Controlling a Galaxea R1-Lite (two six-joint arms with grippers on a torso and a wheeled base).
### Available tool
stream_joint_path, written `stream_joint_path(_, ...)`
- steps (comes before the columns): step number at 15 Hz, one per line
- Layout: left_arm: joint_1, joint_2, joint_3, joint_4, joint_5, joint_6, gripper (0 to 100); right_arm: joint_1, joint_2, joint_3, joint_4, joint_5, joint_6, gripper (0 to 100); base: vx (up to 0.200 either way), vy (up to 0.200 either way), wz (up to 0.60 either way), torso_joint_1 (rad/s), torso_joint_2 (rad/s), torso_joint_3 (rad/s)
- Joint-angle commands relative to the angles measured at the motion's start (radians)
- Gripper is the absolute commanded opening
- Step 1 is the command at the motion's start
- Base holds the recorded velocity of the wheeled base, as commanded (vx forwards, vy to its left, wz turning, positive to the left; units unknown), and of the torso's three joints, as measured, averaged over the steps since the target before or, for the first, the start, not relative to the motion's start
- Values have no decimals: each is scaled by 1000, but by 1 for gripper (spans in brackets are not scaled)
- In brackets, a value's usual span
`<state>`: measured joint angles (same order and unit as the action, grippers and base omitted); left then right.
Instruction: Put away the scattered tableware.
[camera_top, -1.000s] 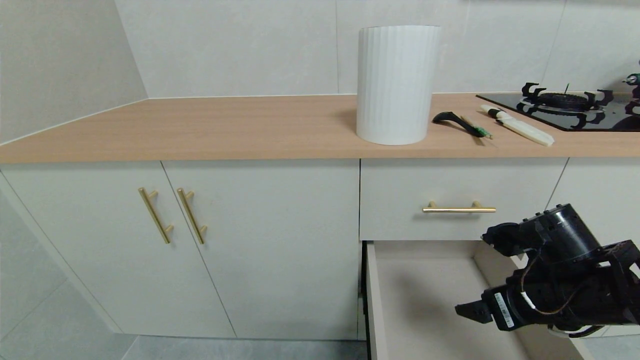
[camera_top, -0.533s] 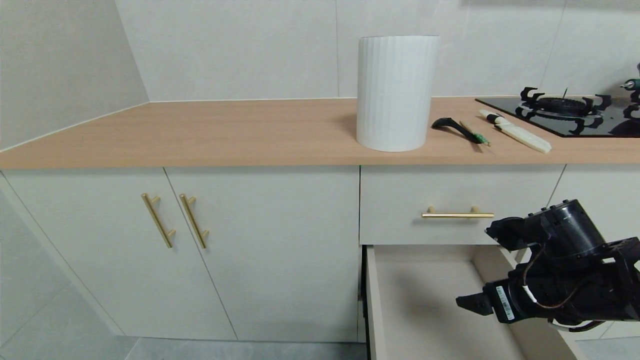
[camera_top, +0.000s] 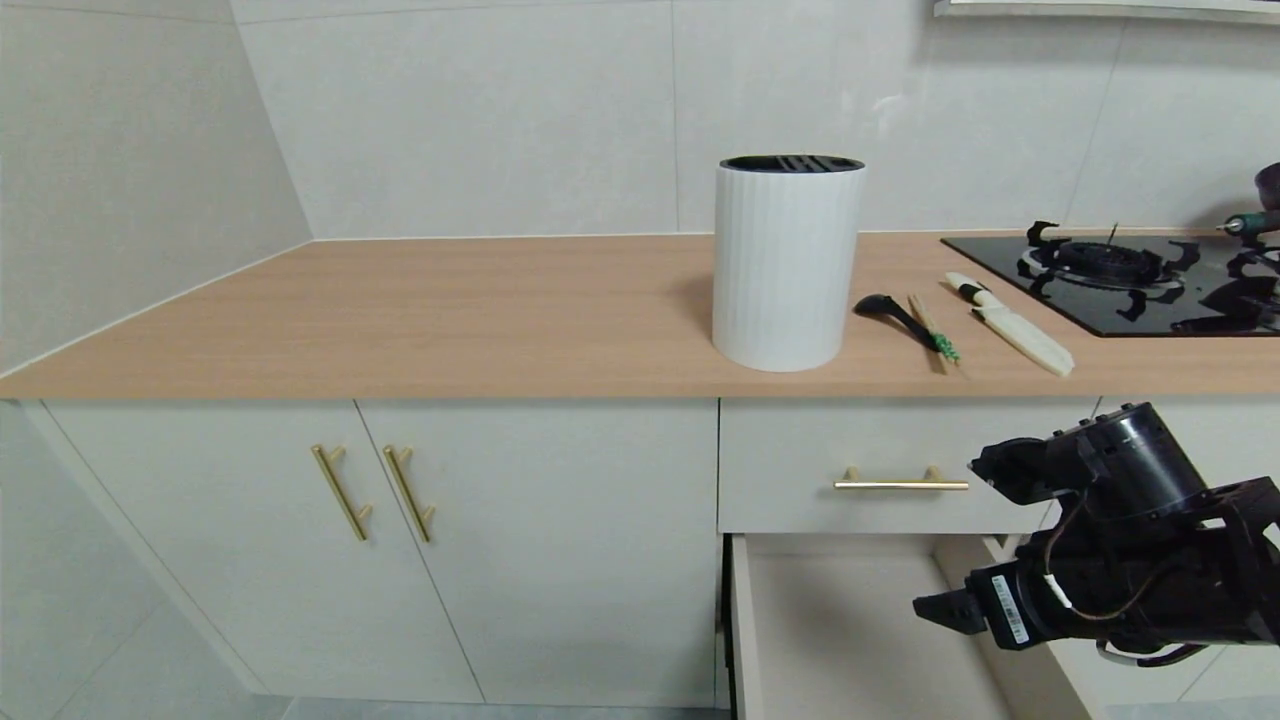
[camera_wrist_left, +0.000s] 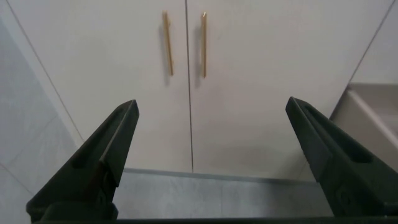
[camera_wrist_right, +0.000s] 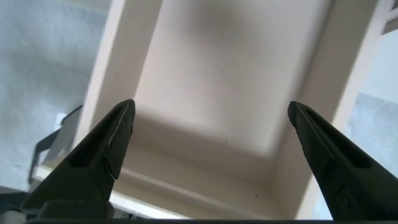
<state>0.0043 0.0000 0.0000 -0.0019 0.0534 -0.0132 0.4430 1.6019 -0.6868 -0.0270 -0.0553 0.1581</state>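
Observation:
A black ladle (camera_top: 888, 311), a pair of chopsticks (camera_top: 930, 328) and a cream-bladed knife (camera_top: 1012, 326) lie on the wooden counter (camera_top: 480, 320), to the right of a white ribbed utensil holder (camera_top: 787, 262). Below them a drawer (camera_top: 745, 640) stands pulled out with nothing inside that I can see. My right gripper (camera_top: 955, 540) hangs open over the drawer's right part, well below the counter; its wrist view looks down into the drawer floor (camera_wrist_right: 230, 81) between the right gripper (camera_wrist_right: 210, 106) fingers. My left gripper (camera_wrist_left: 210, 106) is open, low before the cabinet doors (camera_wrist_left: 249, 93).
A black gas hob (camera_top: 1120, 270) occupies the counter's far right. A shut drawer with a gold handle (camera_top: 900, 485) sits above the open one. Two cabinet doors with gold handles (camera_top: 370, 490) are on the left. Tiled walls close the back and the left side.
The head view has shifted upward, so the counter sits lower in the picture and the holder's black top shows. The right gripper stays open over the drawer.

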Motion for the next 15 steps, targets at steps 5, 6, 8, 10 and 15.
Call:
stream_joint_path(5, 0, 2, 0, -1, 0, -1, 100, 0, 16, -3, -4, -5, -2, 100, 0, 0, 0, 186, -457, -273)
stream_joint_path(6, 0, 2, 0, -1, 0, -1, 100, 0, 16, -5, -19, -9, -2, 100, 0, 0, 0, 95, -227, -129)
stream_joint_path(8, 0, 2, 0, -1, 0, -1, 100, 0, 12, -50, -86, -29, -6, 100, 0, 0, 0, 39, -100, -56)
stream_joint_path(10, 0, 2, 0, -1, 0, -1, 100, -46, 26, -200, -24, -35, -5, 100, 0, 0, 0, 0, 0, 0)
stream_joint_path(15, 0, 0, 0, -1, 0, -1, 100, -102, 136, -625, 196, -66, 74, 100, 0, 0, 0, 0, 0, 0)
